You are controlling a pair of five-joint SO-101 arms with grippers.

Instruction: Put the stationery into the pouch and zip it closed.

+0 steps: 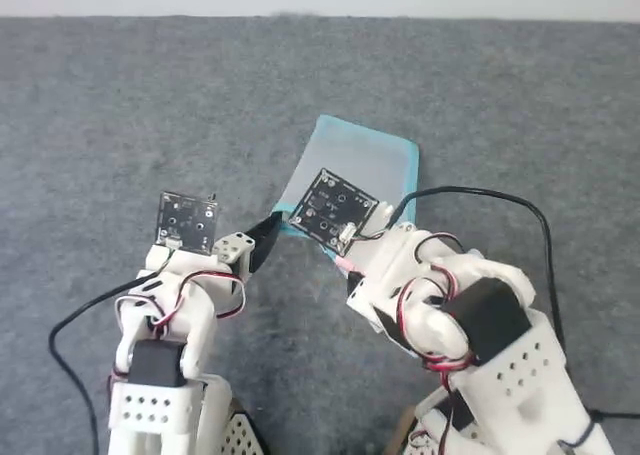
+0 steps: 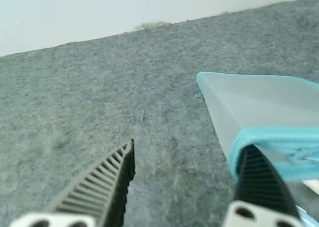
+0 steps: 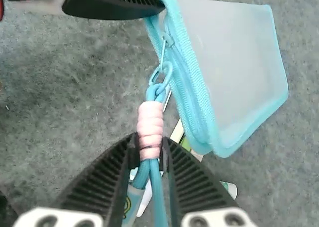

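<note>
1. High view: your pouch (image 1: 362, 165) lies on the grey surface (image 1: 120, 105) just ahead of both arms. The left claw (image 1: 266, 241) comes in from the side, and one dark finger touches the pouch's near corner. The right arm leans over the pouch's near edge.

2. Left wrist view: your left claw (image 2: 189, 149) is spread wide. One finger (image 2: 259, 179) sits right against the teal-trimmed edge of the pouch (image 2: 259, 105). The other finger hangs over bare surface (image 2: 99, 87), well apart from the pouch.

3. Right wrist view: your right claw (image 3: 149, 142) is pressed together, pinching the pink-wrapped pull cord (image 3: 150, 124).
   - The cord runs up through a ring to the slider (image 3: 166, 40) on the teal zip.
   - The slider is close to the pouch corner, where the other arm's dark finger (image 3: 114, 3) makes contact.
   - The pouch (image 3: 234, 72) is frosted and see-through.
   - White and green stationery (image 3: 178, 131) pokes out from under its zip edge, just beside the cord.
   - I cannot tell whether the zip is open or closed along its length.
</note>
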